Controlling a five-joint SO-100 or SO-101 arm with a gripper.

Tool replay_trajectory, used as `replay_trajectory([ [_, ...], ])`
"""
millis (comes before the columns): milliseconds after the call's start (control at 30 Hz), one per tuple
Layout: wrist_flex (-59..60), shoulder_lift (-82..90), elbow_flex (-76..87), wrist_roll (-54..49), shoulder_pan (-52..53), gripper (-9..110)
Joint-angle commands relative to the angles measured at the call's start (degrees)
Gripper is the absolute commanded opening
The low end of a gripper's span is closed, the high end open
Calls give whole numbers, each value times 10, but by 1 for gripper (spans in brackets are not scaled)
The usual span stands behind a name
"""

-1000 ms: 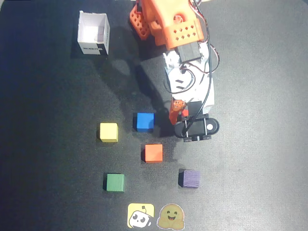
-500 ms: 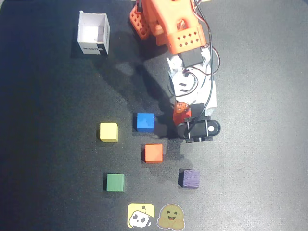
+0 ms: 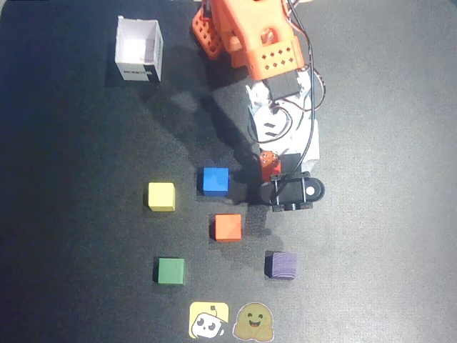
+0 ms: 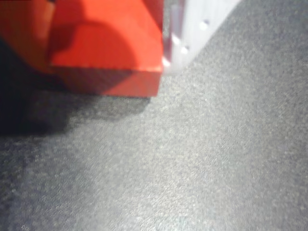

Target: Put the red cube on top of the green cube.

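Small matte red cube (image 3: 270,168): on the black mat (image 3: 71,214), mostly hidden under the arm's head in the overhead view; fills the upper left of the wrist view (image 4: 108,43), sitting on the mat.
Gripper (image 3: 270,166): down at the red cube; a pale finger (image 4: 190,29) lies against the cube's right side in the wrist view. Whether the jaws press it cannot be told.
Small matte dark green cube (image 3: 171,271): lower left, well apart from the gripper.
Small blue cube (image 3: 214,181): just left of the gripper.
Lighter orange cube (image 3: 228,227): between the red and green cubes.
Small yellow cube (image 3: 161,196): left of the blue one.
Small purple cube (image 3: 280,264): below the gripper.
Open white box (image 3: 139,50): upper left.
Two stickers (image 3: 227,321): bottom edge.
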Motion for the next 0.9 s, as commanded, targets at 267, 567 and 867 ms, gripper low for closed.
replay_trajectory([
  [267, 33, 36, -9, 1, 2, 8],
  [567, 227, 130, -97, -11, 26, 8],
  [867, 384, 181, -200, -49, 109, 8],
])
